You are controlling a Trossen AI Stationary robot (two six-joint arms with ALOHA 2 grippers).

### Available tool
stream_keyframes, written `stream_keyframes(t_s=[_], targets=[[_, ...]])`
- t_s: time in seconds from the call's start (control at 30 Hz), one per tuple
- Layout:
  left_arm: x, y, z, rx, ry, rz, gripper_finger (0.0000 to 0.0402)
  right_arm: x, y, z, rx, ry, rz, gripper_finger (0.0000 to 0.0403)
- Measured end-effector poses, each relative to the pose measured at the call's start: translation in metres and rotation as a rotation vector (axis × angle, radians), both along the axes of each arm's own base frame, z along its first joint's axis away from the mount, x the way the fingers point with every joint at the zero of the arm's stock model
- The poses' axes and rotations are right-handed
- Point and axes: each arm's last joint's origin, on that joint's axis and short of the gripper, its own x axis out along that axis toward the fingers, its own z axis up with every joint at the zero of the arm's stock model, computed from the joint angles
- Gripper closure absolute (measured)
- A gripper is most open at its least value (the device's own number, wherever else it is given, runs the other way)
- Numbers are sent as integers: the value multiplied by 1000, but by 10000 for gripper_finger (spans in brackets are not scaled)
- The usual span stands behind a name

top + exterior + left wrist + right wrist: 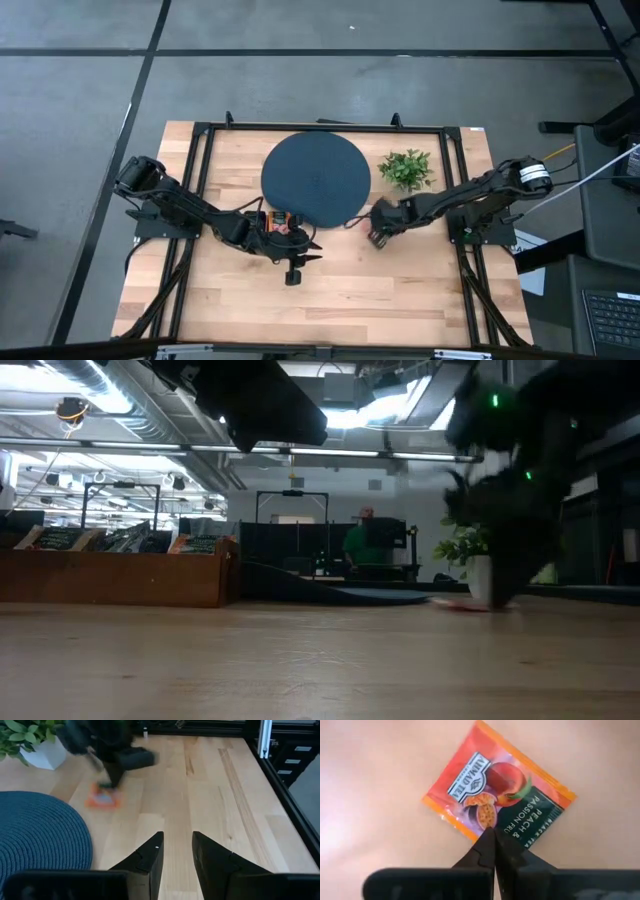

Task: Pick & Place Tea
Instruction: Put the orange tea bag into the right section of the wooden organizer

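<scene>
One orange-red tea sachet (497, 790) is held just above the wooden table, near the right of the round dark disc (315, 178). It also shows in the left wrist view (102, 799) and as a red sliver in the low view (455, 603). My right gripper (493, 834) carries it fast, pointing down, fingers shut at its edge. My left gripper (177, 842) is open and touches nothing; it hovers over bare table near the disc's near edge (300, 262). A wooden box with more sachets (120, 575) shows in the low view. My right gripper comes from above, pointing down, with its shut fingertips (487, 837) on the middle of one edge of the sachet (480, 827). The sachet is held, printed face up, just above the table. The edge sits between the fingers.
A small green plant in a white pot (406, 168) stands just beyond the right gripper, beside the disc. A black frame (455, 180) runs along the table's edges. Bare wood (400, 290) lies toward the near edge. A person (362, 540) sits far back in the room.
</scene>
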Motion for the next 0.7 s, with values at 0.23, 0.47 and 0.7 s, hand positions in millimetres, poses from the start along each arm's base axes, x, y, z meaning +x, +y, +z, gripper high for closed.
stream_keyframes(t_s=[0.23, 0.47, 0.7], targets=[[0, 0, 0, 0, 2, 1, 304, 43, 39, 19, 272, -525, 426, 400], [1, -3, -9, -129, 58, -25, 304, 46, 49, 24, 280, -599, 399, 398], [14, -12, -48, -108, 118, -20, 317, 41, 46, 16, 215, -507, 239, 393]])
